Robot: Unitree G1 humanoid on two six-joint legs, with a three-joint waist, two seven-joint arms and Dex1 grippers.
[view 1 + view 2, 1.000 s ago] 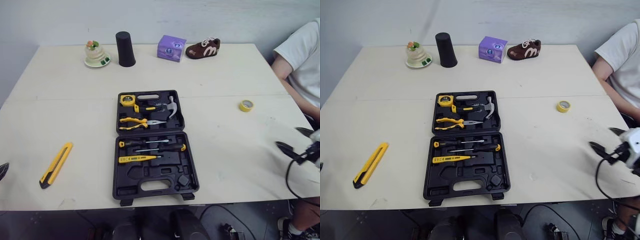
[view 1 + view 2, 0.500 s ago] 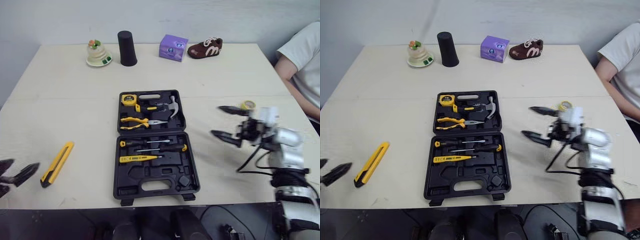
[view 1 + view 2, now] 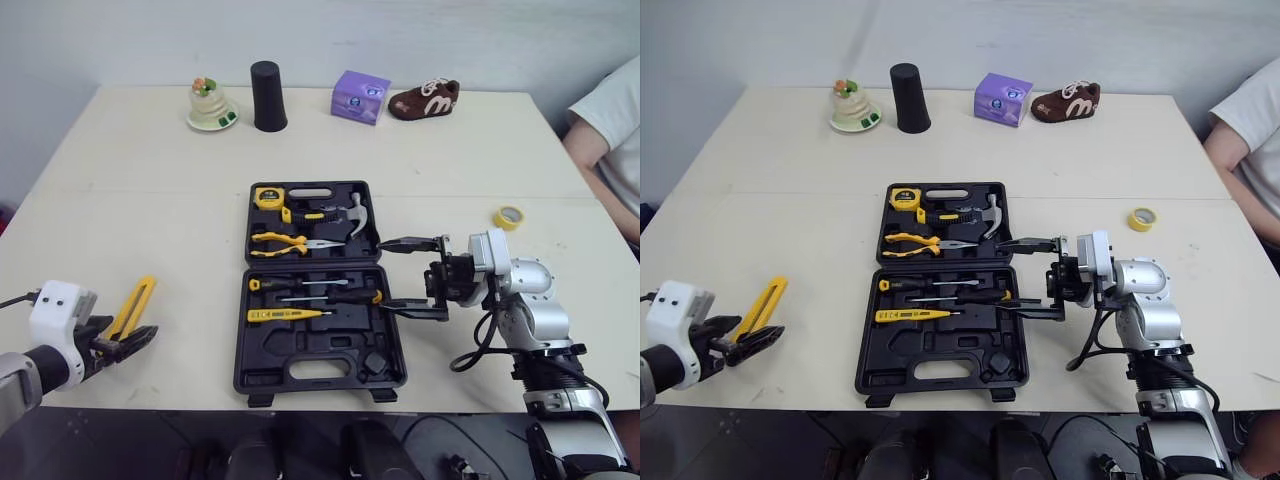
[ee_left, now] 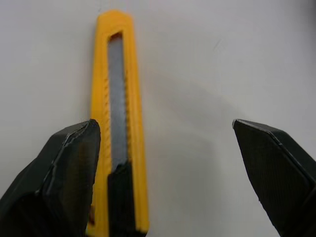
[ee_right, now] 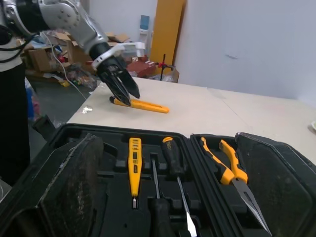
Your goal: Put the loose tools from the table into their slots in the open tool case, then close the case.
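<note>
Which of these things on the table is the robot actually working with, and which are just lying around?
Job: tool case, yellow knife, possibly the tape roll.
Lying about: black cup, purple box, brown shoe, small ornament.

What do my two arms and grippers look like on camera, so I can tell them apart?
Both grippers have two black, tapered fingers ending in points. The right gripper is mounted on a white wrist block. Behind it is the rounded silver-grey right arm, with black cables looping beside it. The left gripper has a white boxy wrist housing with a thin black cable leading to it.
</note>
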